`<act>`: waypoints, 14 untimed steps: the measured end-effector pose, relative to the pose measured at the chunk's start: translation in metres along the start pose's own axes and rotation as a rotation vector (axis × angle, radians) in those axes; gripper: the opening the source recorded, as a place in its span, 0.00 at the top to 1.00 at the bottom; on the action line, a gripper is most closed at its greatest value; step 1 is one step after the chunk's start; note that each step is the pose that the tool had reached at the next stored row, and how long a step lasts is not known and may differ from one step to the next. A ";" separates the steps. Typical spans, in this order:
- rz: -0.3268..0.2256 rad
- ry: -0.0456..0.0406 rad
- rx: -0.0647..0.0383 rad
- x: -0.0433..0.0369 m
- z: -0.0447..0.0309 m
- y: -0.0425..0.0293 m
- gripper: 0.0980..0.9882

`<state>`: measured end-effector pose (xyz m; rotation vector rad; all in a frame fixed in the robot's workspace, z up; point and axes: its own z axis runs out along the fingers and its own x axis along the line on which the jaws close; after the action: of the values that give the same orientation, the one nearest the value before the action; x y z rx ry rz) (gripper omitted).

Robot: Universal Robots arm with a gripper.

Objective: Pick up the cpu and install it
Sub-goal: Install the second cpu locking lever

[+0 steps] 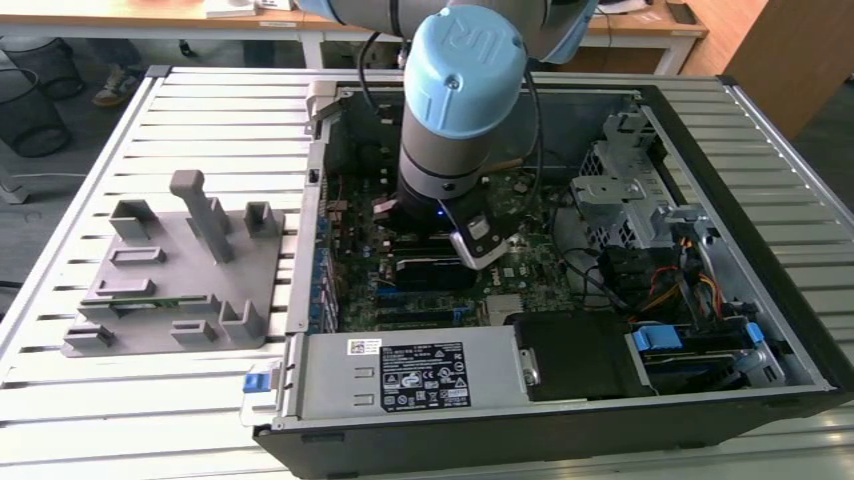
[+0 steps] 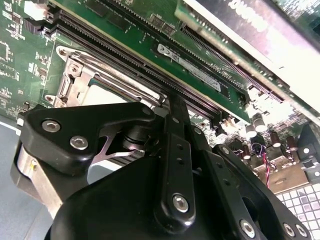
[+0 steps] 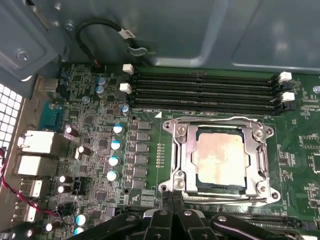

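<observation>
While the arm [image 1: 454, 130] hangs inside the open computer case [image 1: 747, 330], the cpu [image 3: 221, 158] already lies in its socket on the green board [image 3: 95, 120], framed by the metal bracket [image 3: 180, 150] and just beside the row of memory slots [image 3: 205, 92]. The gripper [image 3: 172, 207] sits close over the board near the socket's edge, its fingers drawn together with nothing between them. Judging from this, the main risk is a careless move at such low height: a sideways drift could knock the bracket, the small capacitors [image 3: 116, 145] or the memory slots, and any push on a chip not fully seated could bend the socket's pins
</observation>
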<state>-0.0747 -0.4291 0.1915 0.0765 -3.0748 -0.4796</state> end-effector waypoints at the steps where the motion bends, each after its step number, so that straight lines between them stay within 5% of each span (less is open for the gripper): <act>1: 0.000 -0.0002 -0.003 0.0002 0.0004 -0.0001 0.99; 14: -0.001 -0.0014 -0.024 0.0035 0.0051 -0.0008 0.99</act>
<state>-0.0783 -0.4285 0.1864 0.0768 -3.0695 -0.5171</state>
